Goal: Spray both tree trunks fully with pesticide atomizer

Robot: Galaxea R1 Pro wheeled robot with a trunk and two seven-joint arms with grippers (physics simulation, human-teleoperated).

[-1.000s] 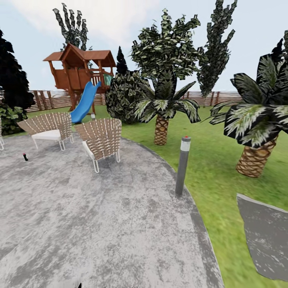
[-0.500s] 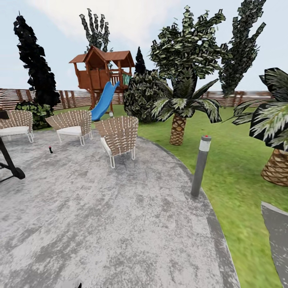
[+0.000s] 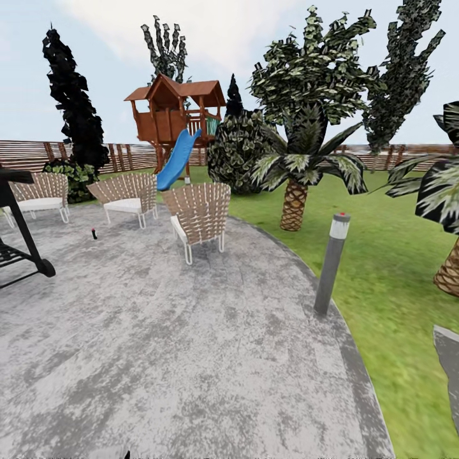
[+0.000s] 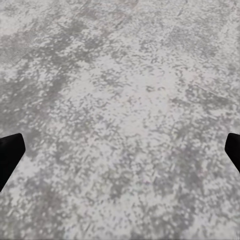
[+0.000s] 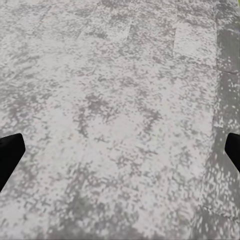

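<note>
Grey paving [image 3: 191,357], wicker chairs [image 3: 199,213], slat fence [image 3: 25,155].

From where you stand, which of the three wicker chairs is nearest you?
The wicker chair with its back turned to you, rightmost of the three, close to the paving's edge by the grass. The other two chairs sit farther back toward the fence.

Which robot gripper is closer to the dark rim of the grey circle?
Likely the right. The right gripper hangs over paving with the dark rim close beside it; the left gripper hangs over plain mottled paving.
</note>
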